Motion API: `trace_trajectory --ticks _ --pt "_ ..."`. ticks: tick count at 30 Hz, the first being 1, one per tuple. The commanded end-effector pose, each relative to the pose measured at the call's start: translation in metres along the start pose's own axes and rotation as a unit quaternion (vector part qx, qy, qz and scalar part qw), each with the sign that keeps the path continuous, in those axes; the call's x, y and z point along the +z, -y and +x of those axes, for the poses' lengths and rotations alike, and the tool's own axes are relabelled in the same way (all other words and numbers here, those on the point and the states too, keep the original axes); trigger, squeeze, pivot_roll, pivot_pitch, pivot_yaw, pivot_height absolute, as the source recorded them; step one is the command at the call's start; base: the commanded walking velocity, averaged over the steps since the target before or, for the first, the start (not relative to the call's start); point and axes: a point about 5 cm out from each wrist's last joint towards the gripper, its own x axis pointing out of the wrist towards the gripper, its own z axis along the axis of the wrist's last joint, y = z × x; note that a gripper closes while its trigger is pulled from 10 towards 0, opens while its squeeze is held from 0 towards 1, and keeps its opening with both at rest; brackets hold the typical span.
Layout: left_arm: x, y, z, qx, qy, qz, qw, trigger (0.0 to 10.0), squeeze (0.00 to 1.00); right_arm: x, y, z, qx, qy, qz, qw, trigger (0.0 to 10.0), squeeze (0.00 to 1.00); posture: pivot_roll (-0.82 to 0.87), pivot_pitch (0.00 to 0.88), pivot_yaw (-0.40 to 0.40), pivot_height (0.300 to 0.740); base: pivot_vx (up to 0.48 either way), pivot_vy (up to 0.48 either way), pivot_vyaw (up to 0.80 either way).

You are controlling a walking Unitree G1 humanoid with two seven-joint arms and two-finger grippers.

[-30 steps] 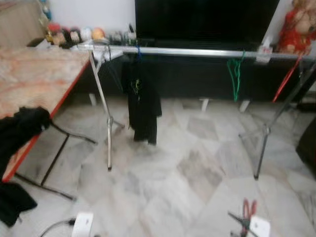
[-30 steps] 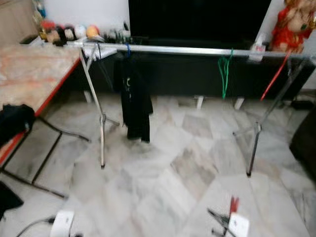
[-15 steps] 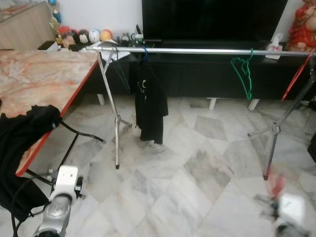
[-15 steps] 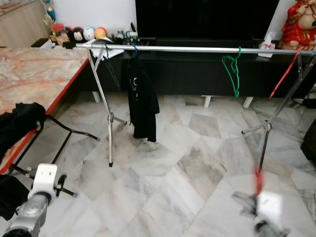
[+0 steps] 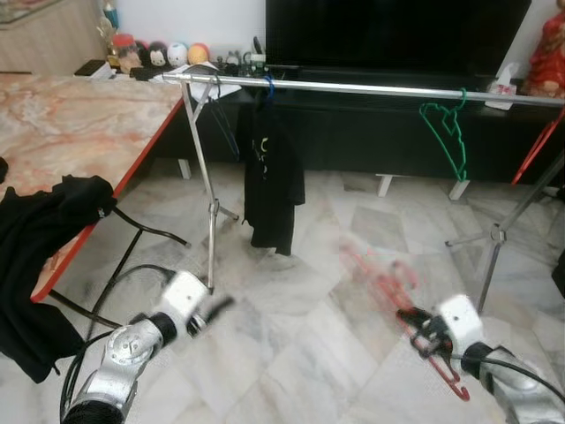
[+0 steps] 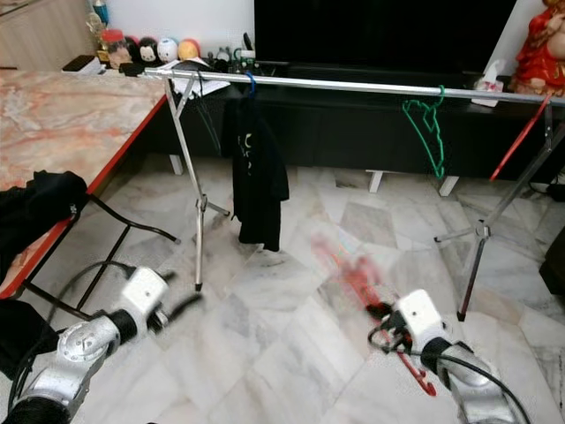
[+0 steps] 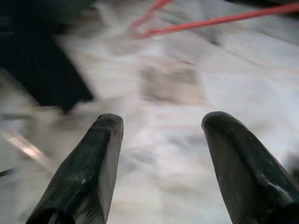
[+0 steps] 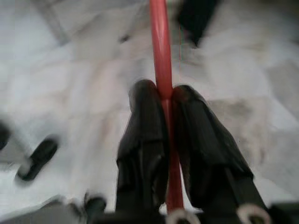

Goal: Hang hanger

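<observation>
red hanger smeared by motion blur, left pincer fingertips blurred

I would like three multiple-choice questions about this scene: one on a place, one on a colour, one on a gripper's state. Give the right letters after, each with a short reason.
1. Where does the green hanger hang?
A. on the metal rail
B. on the table
C. on the floor

2. What colour is the hanger in the right gripper?
A. blue
B. red
C. white

3. How are the left gripper's fingers?
A. shut on cloth
B. shut on a hanger
C. open, holding nothing

Answers:
1 A, its hook sits over the metal rail.
2 B, the red hanger runs between the closed fingers.
3 C, bare floor shows between the fingers.
</observation>
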Motion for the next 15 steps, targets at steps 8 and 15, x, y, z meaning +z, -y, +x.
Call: trace_trajectory --ticks 8,15 --pt "0.035 0.022 0.012 -0.175 0.03 0.019 0.984 10.0 0.0 0.021 -0.021 0.001 0.154 -0.037 -0.083 0.984 10.0 0.0 -0.07 0.0 -0.026 0.74 0.0 0.0 0.0" --pt "0.066 0.037 0.04 -0.224 0.075 0.009 0.972 10.0 0.0 0.034 -0.029 0.002 0.17 -0.038 -0.089 0.981 10.0 0.0 -0.1 0.0 -0.018 0.74 0.0 0.0 0.0"
